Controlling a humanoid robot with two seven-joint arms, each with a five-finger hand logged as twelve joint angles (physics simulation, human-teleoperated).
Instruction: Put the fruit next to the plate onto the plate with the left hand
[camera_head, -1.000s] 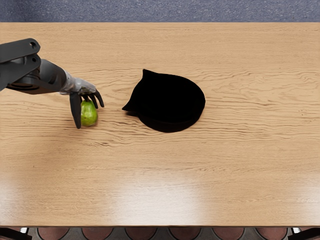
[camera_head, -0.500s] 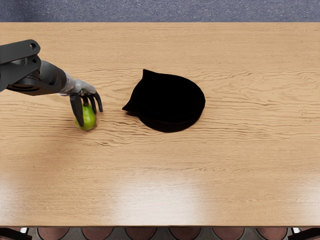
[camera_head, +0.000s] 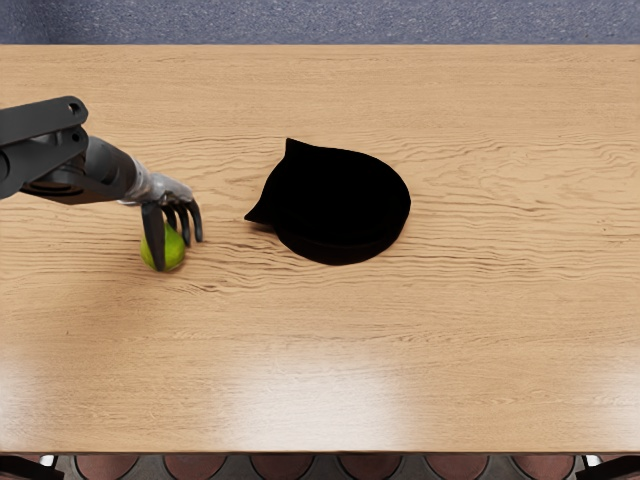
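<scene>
A small green fruit (camera_head: 173, 253) lies on the wooden table, well to the left of the black plate (camera_head: 340, 205). My left hand (camera_head: 168, 232) comes in from the left edge and sits right over the fruit. Its fingers curl down around it: the thumb crosses the fruit's front and the other fingers (camera_head: 187, 220) hang over its back right side. The fruit still touches the table. The plate is dark and round with a pointed corner at its upper left, and nothing shows on it. The right arm is out of view.
The wooden table (camera_head: 420, 340) fills the view, with its far edge along the top and its near edge at the bottom. A bare strip of wood separates the fruit from the plate's left rim.
The fruit has shifted toward the near-left over the last second. My left hand followed it down, and the thumb moved from beside the fruit to across its front.
</scene>
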